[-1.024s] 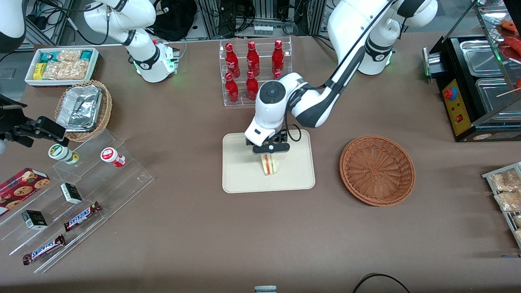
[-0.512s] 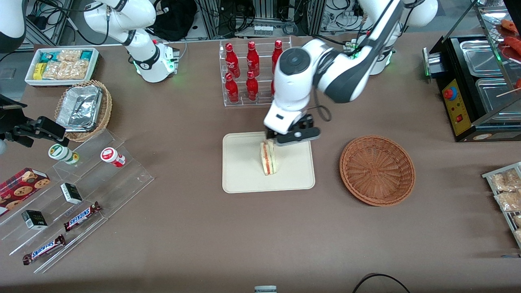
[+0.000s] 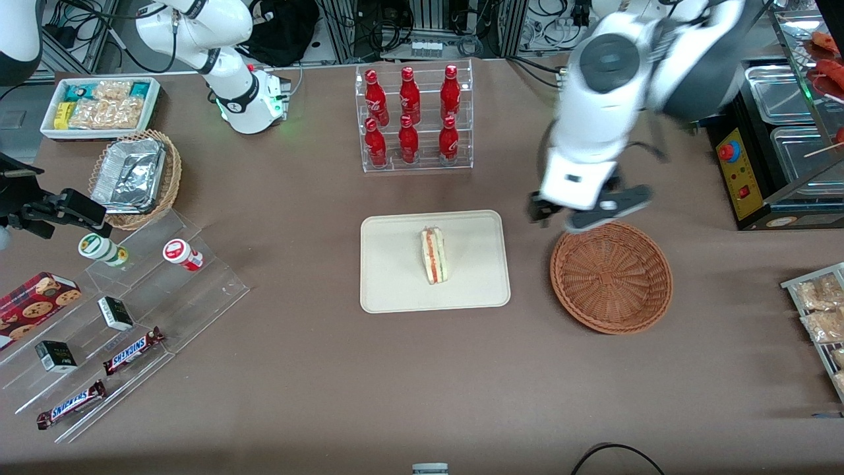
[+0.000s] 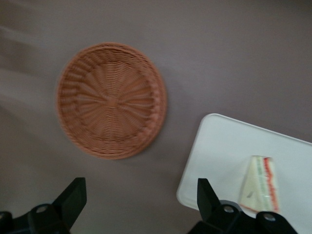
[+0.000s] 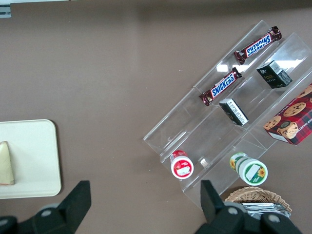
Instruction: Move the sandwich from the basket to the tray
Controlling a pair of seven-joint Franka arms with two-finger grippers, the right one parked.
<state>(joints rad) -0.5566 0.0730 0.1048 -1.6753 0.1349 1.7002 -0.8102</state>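
The sandwich (image 3: 434, 255) (image 4: 261, 183) lies on the cream tray (image 3: 395, 284) (image 4: 219, 151), a pale wedge showing red and green filling. The round reddish-brown basket (image 3: 611, 276) (image 4: 111, 100) stands beside the tray toward the working arm's end, with nothing in it. My gripper (image 3: 587, 214) (image 4: 141, 197) hangs in the air above the basket's rim that is farthest from the front camera. It is open, with nothing between its black fingers (image 4: 73, 197), and it is well apart from the sandwich.
A clear rack of red bottles (image 3: 412, 119) stands farther from the front camera than the tray. A black food warmer (image 3: 771, 138) sits at the working arm's end. Snack packets (image 3: 821, 310) lie near that end; a clear stepped display (image 3: 132, 316) stands toward the parked arm's end.
My gripper let go of the sandwich on the tray, rose and swung away toward the basket. The sandwich stays where it was set down.
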